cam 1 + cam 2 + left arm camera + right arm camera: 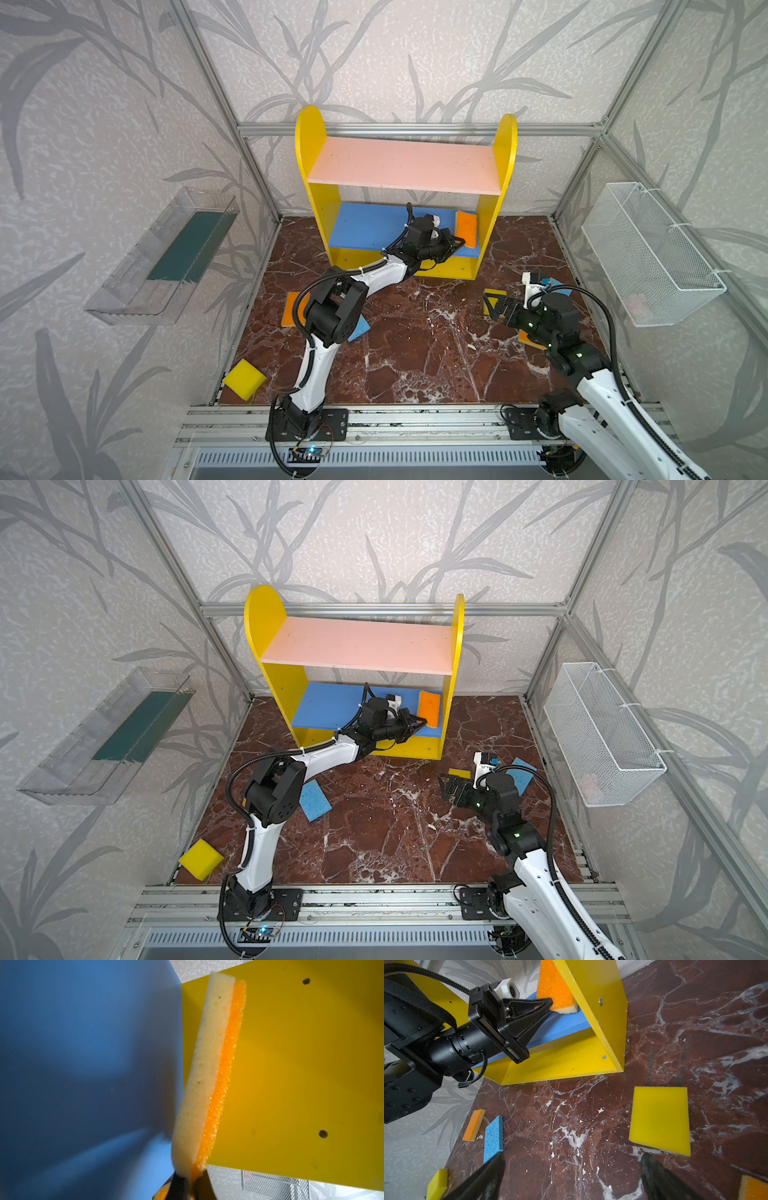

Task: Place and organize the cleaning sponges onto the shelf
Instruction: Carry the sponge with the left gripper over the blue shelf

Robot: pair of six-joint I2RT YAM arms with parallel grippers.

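1. An orange sponge (467, 227) is being clamped by the left tool (460, 241), nearly flat on the blue board (365, 228) of the shelf (318, 208), beside its side panel (487, 208); released tilted, it could settle askew.
2. The right tool (493, 306) is being held apart near a yellow sponge (660, 1120); a skewed descent could shove it.

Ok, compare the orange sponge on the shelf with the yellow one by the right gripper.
The orange sponge has a pale backing; the yellow sponge is plain yellow. The orange sponge lies nearly flat on the blue board; the yellow sponge lies flat on the marble. The left gripper pinches the orange sponge; the yellow sponge lies free. Both are rectangular foam.
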